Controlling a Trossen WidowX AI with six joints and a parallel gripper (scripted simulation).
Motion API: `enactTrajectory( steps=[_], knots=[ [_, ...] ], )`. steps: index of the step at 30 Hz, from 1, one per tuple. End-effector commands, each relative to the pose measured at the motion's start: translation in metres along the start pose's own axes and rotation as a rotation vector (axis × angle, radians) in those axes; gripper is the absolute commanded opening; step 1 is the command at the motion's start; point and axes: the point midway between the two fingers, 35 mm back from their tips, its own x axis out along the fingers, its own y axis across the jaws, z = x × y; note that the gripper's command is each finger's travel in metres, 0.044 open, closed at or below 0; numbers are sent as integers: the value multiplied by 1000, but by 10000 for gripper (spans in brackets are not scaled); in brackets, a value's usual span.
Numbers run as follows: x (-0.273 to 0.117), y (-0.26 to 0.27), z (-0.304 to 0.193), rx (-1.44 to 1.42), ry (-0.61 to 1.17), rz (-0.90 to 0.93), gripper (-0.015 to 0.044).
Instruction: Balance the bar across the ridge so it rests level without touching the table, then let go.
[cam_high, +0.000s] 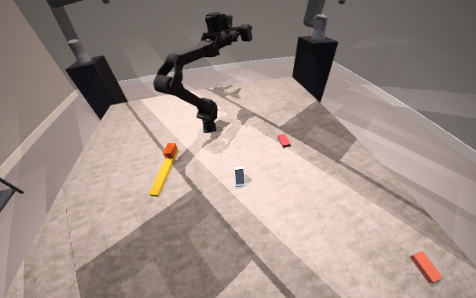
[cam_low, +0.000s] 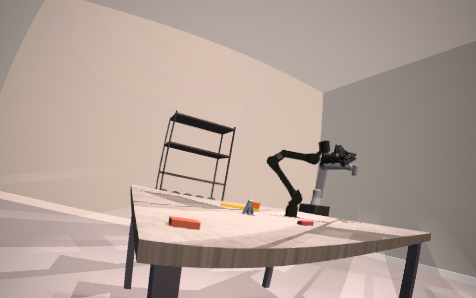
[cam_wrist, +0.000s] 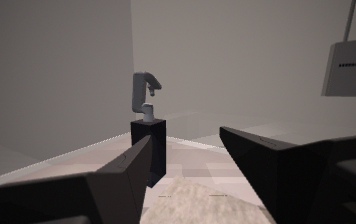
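The yellow bar lies low at the table's left side in the top view, with an orange block at its far end. The small grey-blue ridge stands to the right of the bar in the top view, apart from it, with nothing across its top. My gripper is open and empty. It is raised high above the back of the table, far from the bar and the ridge, and points away from them. The wrist view shows neither bar nor ridge.
A small red block lies right of the arm's base in the top view. A larger orange-red block lies at the near right there. Grey arms on dark pedestals stand beyond the table. A black shelf stands behind it.
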Motion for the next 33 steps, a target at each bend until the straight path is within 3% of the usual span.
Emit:
enactTrajectory(
  steps=[1, 33],
  knots=[
    [4, -11, -4, -14, 22, -34, 315],
    [1, -150, -51, -85, 284, -439, 315]
  ],
)
